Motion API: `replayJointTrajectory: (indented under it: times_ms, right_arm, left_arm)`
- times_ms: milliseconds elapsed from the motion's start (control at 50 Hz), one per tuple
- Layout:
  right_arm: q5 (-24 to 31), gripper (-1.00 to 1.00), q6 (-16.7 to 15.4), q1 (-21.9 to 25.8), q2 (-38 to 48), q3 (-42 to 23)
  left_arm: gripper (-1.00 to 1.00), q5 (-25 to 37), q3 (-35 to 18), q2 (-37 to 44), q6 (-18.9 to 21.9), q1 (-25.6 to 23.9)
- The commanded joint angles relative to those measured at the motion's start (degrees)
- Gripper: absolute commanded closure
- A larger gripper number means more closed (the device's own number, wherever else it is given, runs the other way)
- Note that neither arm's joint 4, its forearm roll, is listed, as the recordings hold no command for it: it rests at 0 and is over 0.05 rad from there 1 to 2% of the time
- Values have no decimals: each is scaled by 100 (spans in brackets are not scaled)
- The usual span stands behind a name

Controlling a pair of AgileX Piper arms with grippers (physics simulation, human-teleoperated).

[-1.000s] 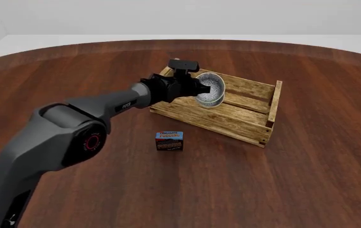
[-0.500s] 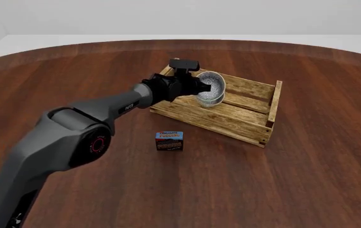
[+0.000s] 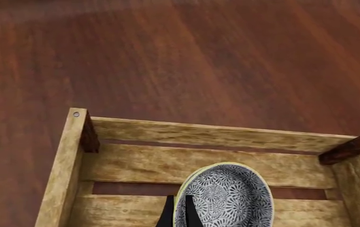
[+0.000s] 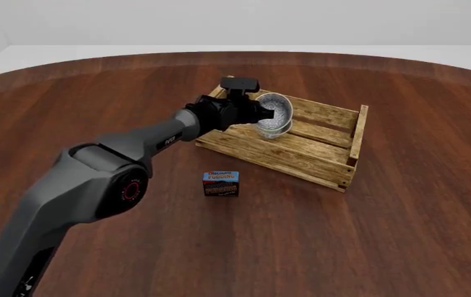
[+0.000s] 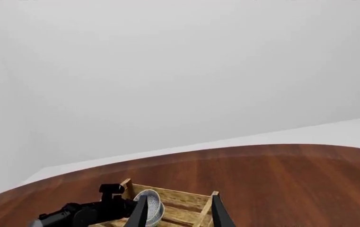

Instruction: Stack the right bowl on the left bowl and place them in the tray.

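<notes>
The right bowl [image 4: 275, 115] sits nested in the left bowl [image 4: 273, 130], the pair tilted and held in the left part of the tray [image 4: 334, 162], resting on its slats. The left gripper [image 4: 259, 114] is pinched on their near-left rim; in its wrist view the dark fingers [image 3: 188, 213] clamp the rim on both sides. The tray lies at mid-table, angled. A small pudding box [image 4: 220, 184] stands near it on the wooden table [image 4: 400, 223]. The right gripper [image 5: 178, 213] hangs high with jaws spread, empty.
</notes>
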Motion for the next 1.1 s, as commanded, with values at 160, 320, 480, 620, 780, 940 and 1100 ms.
replayJointTrajectory:
  times_ms: [160, 320, 480, 620, 780, 940, 1100]
  right_arm:
    - [20, -100, -28, -9, 11, -41]
    - [43, -100, -46, 13, -15, -44]
    - [70, -100, -60, 20, -23, -73]
    - [75, -100, -61, 42, -20, -82]
    - [131, -100, -69, 93, -60, -128]
    - [228, -100, -87, 141, -112, -226]
    - [309, -100, -115, 170, -125, -353]
  left_arm:
    - [100, 270, -374, 267, 377, 122]
    - [-100, 76, 32, 33, 485, 58]
    - [-100, -14, 230, -136, 506, -3]
    - [-100, -335, 956, -672, 524, -58]
    - [-100, -728, 1982, -1606, 615, -86]
    - [-100, -927, 2529, -2200, 647, -53]
    - [-100, -1165, 3138, -2785, 638, -92]
